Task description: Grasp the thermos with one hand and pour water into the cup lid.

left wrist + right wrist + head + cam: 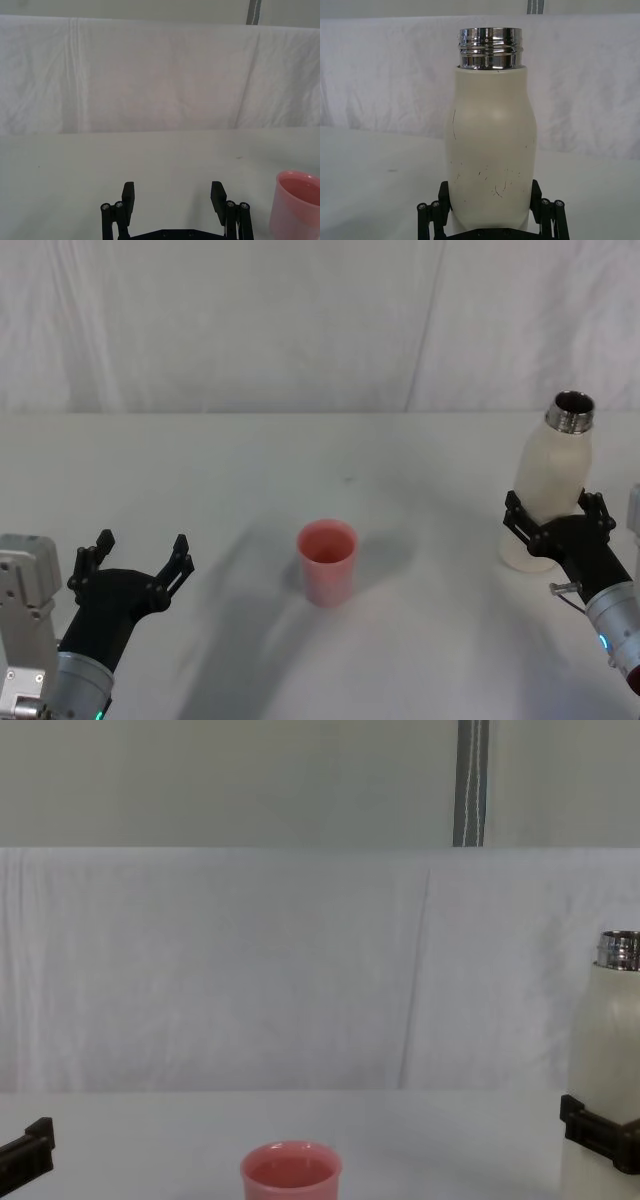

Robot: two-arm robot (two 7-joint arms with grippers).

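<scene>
- The left gripper (pixel 140 558) sits nearest, low on the robot's left over the white table (pixel 300 660); its two black fingers stand spread apart with nothing between them.
- In the left wrist view the same left gripper (pixel 173 197) shows its finger pads (pixel 128 192) well apart, bare table between them, and the cup lid (pixel 296 205) off to its side.
- The right gripper (pixel 558 515) is low on the robot's right, and its fingers stand on either side of the lower body of the thermos (pixel 550 490).
- In the right wrist view the right gripper (pixel 490 197) has one finger against each flank of the thermos (pixel 490 155), which fills the gap between them; whether the fingers press firmly I cannot tell.
- The thermos stands upright on the table, base down, directly between the right gripper's fingers and rising well above them; its cream wall carries small scuffs.
- The steel neck (pixel 490 47) at the top is open, with no cap on it.
- The cup lid (pixel 327 560) stands upright on the table between the two grippers, well apart from the right gripper and the thermos, somewhat nearer the left gripper.
- In the chest view the cup lid (pixel 291 1175) shows its pink interior, and the thermos (pixel 605 1070) stands at the right edge.
- Farthest back, a white cloth backdrop (pixel 300 320) hangs behind the table.
</scene>
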